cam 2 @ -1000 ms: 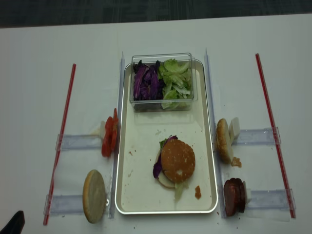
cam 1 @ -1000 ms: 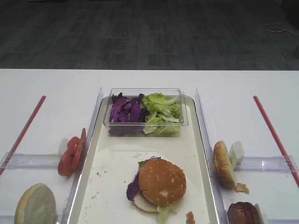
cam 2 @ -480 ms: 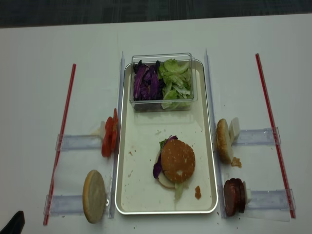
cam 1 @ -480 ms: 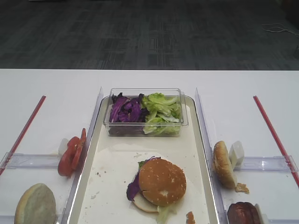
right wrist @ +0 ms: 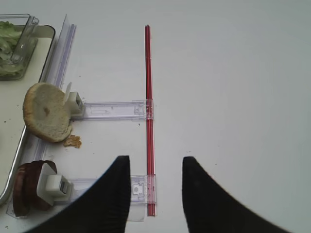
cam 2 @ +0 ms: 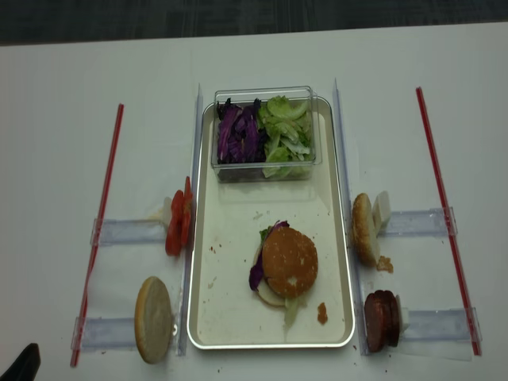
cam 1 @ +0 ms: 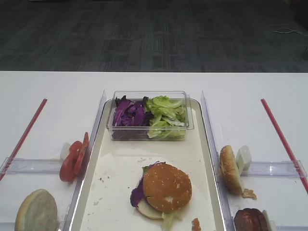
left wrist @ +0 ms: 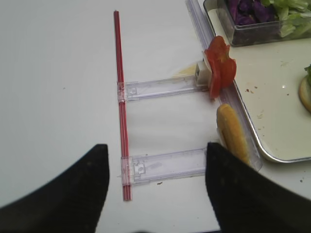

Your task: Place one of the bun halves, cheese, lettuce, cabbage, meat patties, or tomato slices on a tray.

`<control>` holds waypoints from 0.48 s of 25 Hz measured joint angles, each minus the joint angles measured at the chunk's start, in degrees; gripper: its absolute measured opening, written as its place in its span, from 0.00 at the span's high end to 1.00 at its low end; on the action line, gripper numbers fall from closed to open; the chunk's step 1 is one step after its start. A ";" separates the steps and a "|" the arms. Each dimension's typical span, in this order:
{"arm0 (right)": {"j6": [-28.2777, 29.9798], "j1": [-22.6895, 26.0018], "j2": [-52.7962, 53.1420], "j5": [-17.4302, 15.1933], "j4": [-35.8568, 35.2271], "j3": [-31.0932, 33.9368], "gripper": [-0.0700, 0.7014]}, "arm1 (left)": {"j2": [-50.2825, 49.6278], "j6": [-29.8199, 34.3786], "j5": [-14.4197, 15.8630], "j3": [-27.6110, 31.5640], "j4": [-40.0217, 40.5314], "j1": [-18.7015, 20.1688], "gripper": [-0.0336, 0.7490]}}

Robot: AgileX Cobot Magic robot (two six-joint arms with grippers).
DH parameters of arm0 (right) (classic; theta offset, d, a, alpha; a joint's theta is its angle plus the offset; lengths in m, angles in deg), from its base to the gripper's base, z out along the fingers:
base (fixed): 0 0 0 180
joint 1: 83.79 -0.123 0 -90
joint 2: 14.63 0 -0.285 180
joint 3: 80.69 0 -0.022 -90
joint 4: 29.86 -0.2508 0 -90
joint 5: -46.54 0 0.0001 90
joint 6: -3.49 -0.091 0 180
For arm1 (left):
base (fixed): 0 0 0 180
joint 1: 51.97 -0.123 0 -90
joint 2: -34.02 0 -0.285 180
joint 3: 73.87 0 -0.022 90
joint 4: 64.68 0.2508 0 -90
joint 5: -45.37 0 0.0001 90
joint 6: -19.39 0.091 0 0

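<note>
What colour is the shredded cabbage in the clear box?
Dark purple cabbage, clearest in the realsense high view.

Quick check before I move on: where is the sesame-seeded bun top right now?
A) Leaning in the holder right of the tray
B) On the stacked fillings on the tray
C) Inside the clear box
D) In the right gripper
B: the sesame-seeded bun top sits on cabbage and lettuce on the tray, clear of both grippers.

Even, bright overhead light washes the white desk (cam 2: 63,119) nearly shadowless. Both wrist views are soft, their dark fingers (right wrist: 109,199) blurred at close range; overhead views are slightly grainy.
</note>
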 joint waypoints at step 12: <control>0.00 0.00 0.00 -0.11 0.00 0.00 0.54 | 0.00 0.00 0.00 0.00 0.00 0.00 0.43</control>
